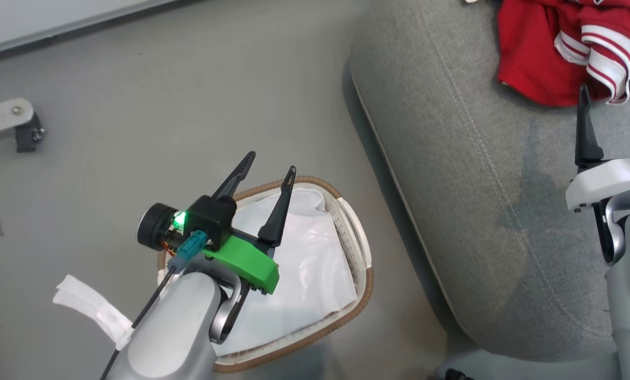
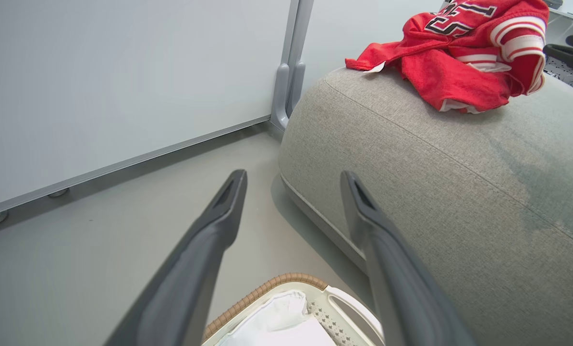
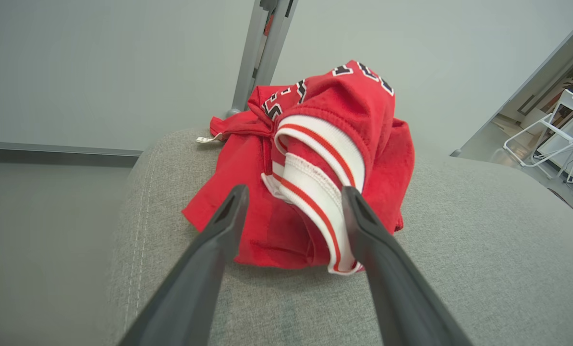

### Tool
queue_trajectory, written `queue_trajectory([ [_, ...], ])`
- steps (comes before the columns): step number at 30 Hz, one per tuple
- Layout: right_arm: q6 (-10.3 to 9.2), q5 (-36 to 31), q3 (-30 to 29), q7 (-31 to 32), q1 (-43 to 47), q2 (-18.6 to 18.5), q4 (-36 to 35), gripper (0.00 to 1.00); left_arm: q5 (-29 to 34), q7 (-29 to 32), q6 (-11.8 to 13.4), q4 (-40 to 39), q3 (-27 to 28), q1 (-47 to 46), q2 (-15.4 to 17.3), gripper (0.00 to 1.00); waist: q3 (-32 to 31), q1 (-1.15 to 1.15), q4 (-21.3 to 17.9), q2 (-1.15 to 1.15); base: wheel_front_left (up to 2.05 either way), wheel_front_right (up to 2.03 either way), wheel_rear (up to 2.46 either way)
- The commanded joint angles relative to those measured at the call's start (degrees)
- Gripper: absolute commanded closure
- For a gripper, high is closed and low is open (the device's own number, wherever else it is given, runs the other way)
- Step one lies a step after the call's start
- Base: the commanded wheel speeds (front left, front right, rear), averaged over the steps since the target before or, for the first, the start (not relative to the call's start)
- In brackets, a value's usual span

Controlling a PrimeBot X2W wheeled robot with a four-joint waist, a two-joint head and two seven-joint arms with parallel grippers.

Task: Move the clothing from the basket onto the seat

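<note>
Well, the red jersey lies crumpled in a heap on the grey sofa cushion, its white-striped sleeve hanging just at the fingertips of the right gripper, whose jaws stand wide apart, gripping nothing. Down beside the cushion, the left gripper hovers over the laundry basket, jaws spread wide too, the white liner showing inside
</note>
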Motion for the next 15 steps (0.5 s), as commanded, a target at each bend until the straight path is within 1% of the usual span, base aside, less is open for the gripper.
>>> queue_trajectory([
  [1,-0.08,0.3,0.3,-0.1,0.2,-0.4,-0.6,0.0,-0.2,-0.2,0.4,-0.4,1.1,0.8,-0.1,0.0,-2.5,0.0,1.8,0.0,0.0,0.0,0.0],
  [5,-0.08,0.4,0.9,-0.1,-0.9,-0.3,-1.3,0.0,-0.5,-0.2,0.7,-1.6,3.9,2.9,-1.3,0.0,-5.7,0.0,4.2,0.0,0.0,0.0,0.0],
  [9,-0.08,0.5,1.5,-0.1,-1.0,0.6,-0.9,0.0,-0.4,-0.1,1.1,-3.0,7.3,5.4,-2.5,0.0,-8.9,0.0,7.2,0.0,0.0,0.0,0.0],
  [15,-0.08,1.2,3.4,-0.1,0.4,3.3,0.5,0.0,0.5,-0.1,1.4,-4.7,13.5,10.8,-3.6,0.0,-13.6,0.0,11.9,0.0,0.0,0.0,0.0],
])
